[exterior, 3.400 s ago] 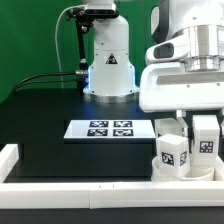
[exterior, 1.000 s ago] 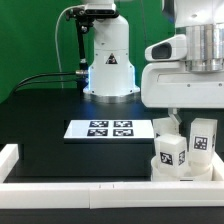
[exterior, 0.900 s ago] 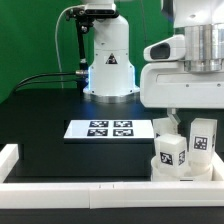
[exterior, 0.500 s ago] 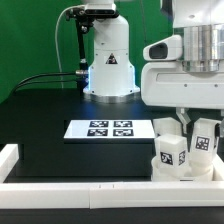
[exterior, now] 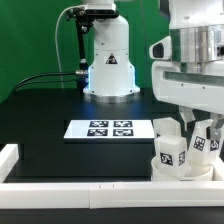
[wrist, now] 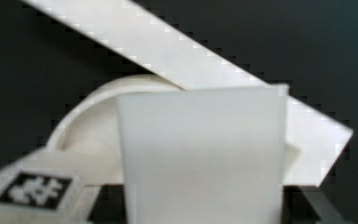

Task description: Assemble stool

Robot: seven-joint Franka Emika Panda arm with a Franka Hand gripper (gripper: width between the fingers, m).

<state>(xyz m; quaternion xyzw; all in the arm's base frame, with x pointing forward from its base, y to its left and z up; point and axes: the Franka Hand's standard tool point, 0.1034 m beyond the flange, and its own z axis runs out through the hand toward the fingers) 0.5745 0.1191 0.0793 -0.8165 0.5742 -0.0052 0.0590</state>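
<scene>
Cluster of small white plastic stool parts, short chunky legs bearing black-and-white square tags, located at the exterior view's right on the black worktop, just inside the long white edge rail. Round thick white disc seat visible in the wrist view, partly behind a pale upright leg filling the middle of that view; a tagged part shows at one corner. White Franka arm's two-finger gripper positioned low over the rightmost tagged leg, dark fingers flanking it. Compared with one second ago: wrist body rotated, rightmost leg now tilted instead of upright, jaws narrowed from fully spread. Whether the jaws are actually grasping the leg: yes. Flat white marker board with four tags unchanged at worktop centre, well apart from the legs.
</scene>
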